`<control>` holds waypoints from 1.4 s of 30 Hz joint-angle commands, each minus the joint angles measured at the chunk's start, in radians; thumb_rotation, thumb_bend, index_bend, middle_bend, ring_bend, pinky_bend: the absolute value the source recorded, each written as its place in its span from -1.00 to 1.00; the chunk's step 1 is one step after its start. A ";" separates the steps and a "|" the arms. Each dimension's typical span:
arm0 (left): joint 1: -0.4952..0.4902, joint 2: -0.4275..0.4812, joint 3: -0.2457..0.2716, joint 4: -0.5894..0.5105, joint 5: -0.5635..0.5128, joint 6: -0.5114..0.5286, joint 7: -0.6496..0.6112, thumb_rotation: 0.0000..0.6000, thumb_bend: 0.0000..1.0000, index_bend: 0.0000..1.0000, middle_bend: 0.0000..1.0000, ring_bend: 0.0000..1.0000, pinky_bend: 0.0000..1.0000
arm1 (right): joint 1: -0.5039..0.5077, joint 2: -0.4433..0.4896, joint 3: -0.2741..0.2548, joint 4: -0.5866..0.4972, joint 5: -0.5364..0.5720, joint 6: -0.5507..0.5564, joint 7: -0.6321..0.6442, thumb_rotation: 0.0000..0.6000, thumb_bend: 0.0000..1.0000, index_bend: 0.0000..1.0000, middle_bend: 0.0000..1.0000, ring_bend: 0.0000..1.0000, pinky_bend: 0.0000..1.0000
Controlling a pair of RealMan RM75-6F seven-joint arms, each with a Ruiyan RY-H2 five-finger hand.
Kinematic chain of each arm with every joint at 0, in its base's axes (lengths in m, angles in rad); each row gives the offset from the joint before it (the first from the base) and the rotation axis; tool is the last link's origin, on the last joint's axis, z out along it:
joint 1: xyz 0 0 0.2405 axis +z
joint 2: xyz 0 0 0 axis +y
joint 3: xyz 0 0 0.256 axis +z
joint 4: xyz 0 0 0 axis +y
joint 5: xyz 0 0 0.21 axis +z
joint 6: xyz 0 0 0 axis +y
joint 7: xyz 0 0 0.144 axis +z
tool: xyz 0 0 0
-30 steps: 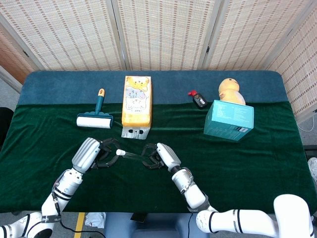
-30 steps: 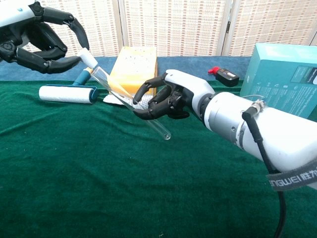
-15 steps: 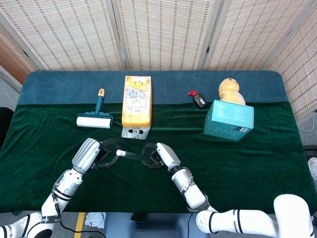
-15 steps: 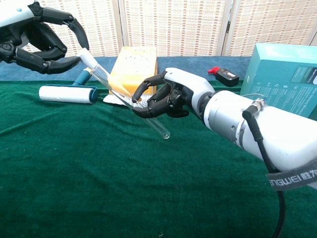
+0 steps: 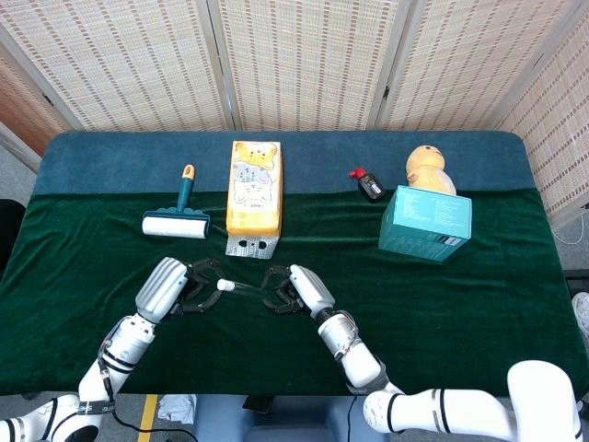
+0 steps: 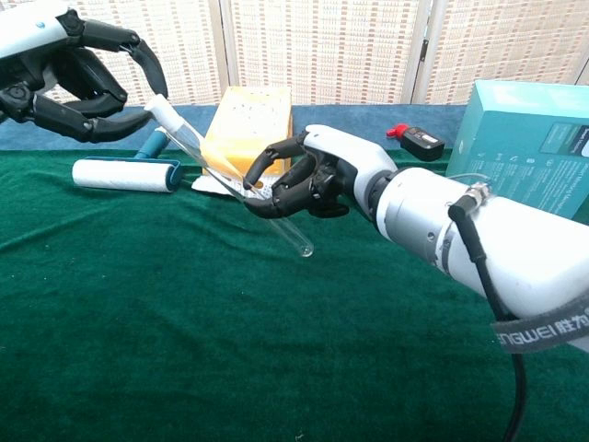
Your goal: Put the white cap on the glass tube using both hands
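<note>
A clear glass tube (image 6: 241,189) slants above the green cloth, its closed end low on the right. My right hand (image 6: 308,177) grips it near the lower half. The white cap (image 6: 163,111) sits at the tube's upper end, where my left hand (image 6: 78,85) pinches it between thumb and fingers. From the head view, the left hand (image 5: 182,287), the cap (image 5: 222,285), the tube (image 5: 245,289) and the right hand (image 5: 291,291) line up left to right near the table's front. How far the cap is seated cannot be told.
A lint roller (image 5: 177,221), a yellow box (image 5: 254,187) and a blister pack (image 5: 251,246) lie behind the hands. A teal box (image 5: 426,223), a yellow duck toy (image 5: 429,168) and a small black item with a red cap (image 5: 369,183) stand at the back right.
The right hand and tube have shifted slightly left and up, and its forefinger has lifted a little. The left hand stays at the cap.
</note>
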 commanded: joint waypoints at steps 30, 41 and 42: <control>-0.010 -0.018 0.013 0.018 -0.012 -0.020 -0.025 1.00 0.13 -0.16 1.00 0.79 0.70 | 0.010 -0.024 0.011 0.012 0.002 0.011 -0.004 1.00 0.78 0.54 0.86 1.00 1.00; -0.007 0.053 0.035 0.010 -0.024 -0.061 -0.045 1.00 -0.27 -1.00 1.00 0.70 0.70 | 0.023 0.092 -0.045 -0.053 0.050 0.028 -0.203 1.00 0.78 0.54 0.86 1.00 1.00; -0.003 0.063 0.035 0.017 -0.028 -0.058 -0.046 1.00 -0.29 -1.00 0.99 0.66 0.70 | 0.027 0.107 -0.060 -0.056 0.060 0.030 -0.240 1.00 0.78 0.54 0.86 1.00 1.00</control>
